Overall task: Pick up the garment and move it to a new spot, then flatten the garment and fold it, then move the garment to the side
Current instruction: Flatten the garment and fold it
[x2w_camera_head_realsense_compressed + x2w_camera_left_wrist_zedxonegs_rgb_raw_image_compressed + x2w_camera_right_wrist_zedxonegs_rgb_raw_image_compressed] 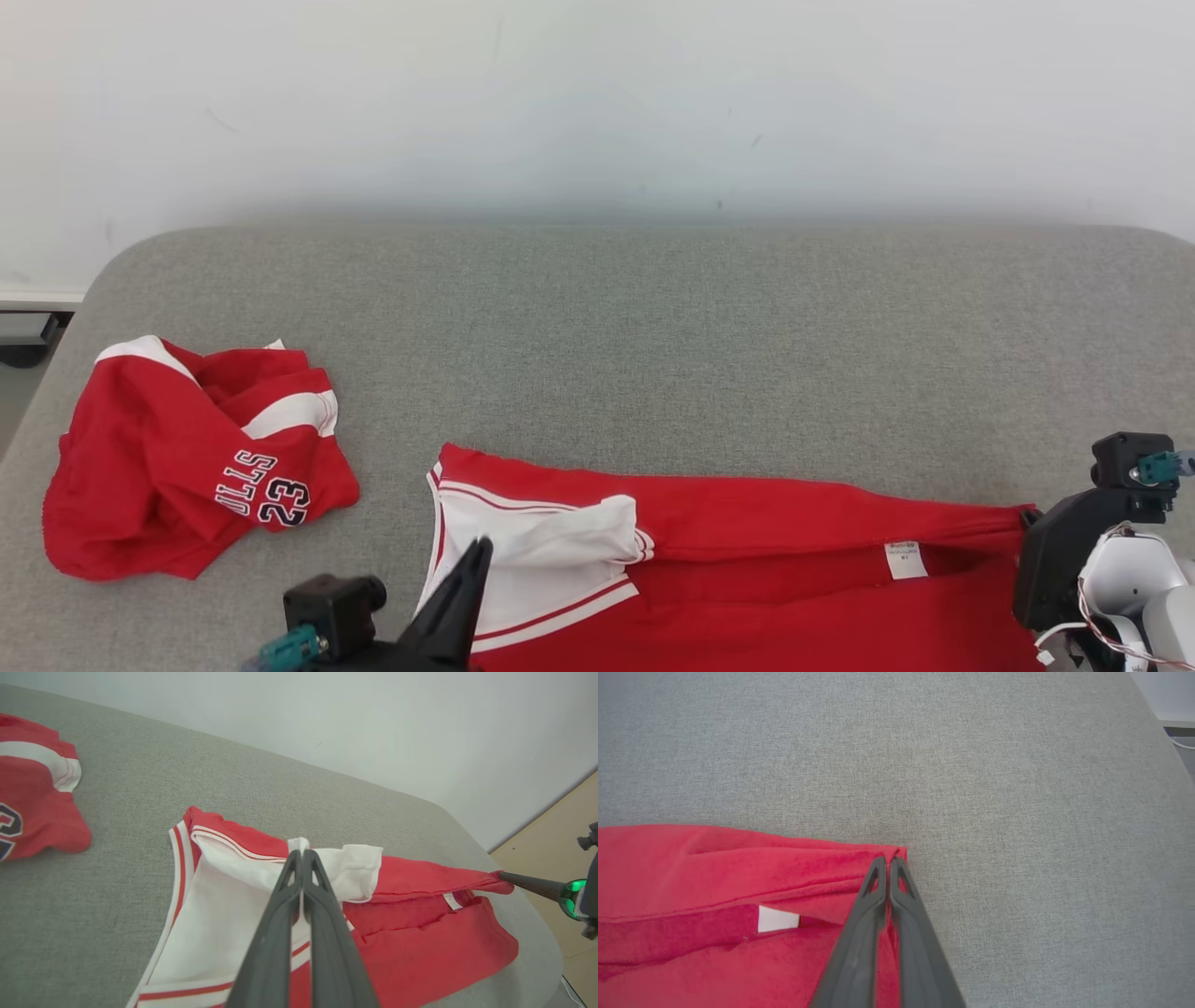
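The garment (747, 532) is red with white trim and a white tag. It lies stretched out along the near edge of the grey padded surface (653, 327). My left gripper (481, 546) is shut on the garment's white folded part (224, 891) at its left end, and its fingertips (301, 855) pinch a fold of white cloth. At the right end my right gripper (888, 861) is shut on the red corner (840, 858). The head view has that gripper (1027, 515) at the far right, and the left wrist view shows one of its fingers (528, 885) at the same corner.
A second red garment (187, 457), crumpled and marked 23, lies at the left of the surface (32, 798). A pale wall (597, 93) stands behind. The surface's rounded right edge drops to a tan floor (551, 830).
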Motion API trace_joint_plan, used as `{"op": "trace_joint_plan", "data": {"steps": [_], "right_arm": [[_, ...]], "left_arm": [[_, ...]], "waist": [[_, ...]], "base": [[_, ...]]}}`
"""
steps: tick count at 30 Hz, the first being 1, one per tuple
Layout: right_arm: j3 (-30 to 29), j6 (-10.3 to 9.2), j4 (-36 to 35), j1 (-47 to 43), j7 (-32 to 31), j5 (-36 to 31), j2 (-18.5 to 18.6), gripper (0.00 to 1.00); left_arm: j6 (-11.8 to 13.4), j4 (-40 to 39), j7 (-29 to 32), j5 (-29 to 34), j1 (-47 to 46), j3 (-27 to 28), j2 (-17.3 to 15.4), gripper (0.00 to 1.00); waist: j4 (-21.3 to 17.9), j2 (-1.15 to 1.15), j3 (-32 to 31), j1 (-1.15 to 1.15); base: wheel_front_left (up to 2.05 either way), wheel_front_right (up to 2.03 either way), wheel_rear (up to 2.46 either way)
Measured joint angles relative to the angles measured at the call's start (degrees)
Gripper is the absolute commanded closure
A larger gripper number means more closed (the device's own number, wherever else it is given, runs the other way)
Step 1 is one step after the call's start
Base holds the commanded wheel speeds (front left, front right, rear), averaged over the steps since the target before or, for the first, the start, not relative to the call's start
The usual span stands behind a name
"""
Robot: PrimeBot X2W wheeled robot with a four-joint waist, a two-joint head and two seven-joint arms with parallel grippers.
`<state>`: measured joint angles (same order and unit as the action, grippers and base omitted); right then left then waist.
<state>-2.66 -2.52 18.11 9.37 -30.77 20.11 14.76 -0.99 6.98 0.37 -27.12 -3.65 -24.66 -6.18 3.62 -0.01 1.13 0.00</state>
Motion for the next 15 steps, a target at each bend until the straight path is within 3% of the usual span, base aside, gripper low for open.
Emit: {"op": "trace_joint_plan", "data": {"steps": [9,10,12,13,15], "right_arm": [[1.3,0.01,-0.3,-0.8,-1.0,-1.6,1.7,1.0],[1.4,0.01,-0.2,-0.8,-1.2,-1.8,1.9,0.85],[1.8,0.01,-0.3,-0.8,-1.5,-2.6,2.0,0.18],[2.0,0.01,-0.3,-0.8,-1.6,-2.7,2.0,0.0],[2.3,0.0,-0.2,-0.8,-2.1,-3.3,2.3,0.0]], "left_arm": [[2.1,-2.3,4.2,-0.7,3.5,-0.8,0.2,1.0],[2.6,-2.4,4.4,-0.8,3.5,-0.8,0.3,1.0],[3.1,-2.5,5.3,-0.8,3.6,-0.7,0.1,1.0],[3.5,-2.5,5.5,-0.8,3.6,-0.7,0.1,1.0],[3.6,-2.9,6.0,-0.8,4.3,-0.6,-0.1,1.0]], "waist": [[0.5,0.0,0.1,0.0],[0.6,0.0,0.1,0.0],[0.8,0.01,0.2,0.01],[0.8,0.01,0.2,0.01],[1.0,0.01,0.3,0.01]], "base": [[0.0,0.0,0.0],[0.0,0.0,0.0],[0.0,0.0,0.0],[0.0,0.0,0.0],[0.0,0.0,0.0]]}}
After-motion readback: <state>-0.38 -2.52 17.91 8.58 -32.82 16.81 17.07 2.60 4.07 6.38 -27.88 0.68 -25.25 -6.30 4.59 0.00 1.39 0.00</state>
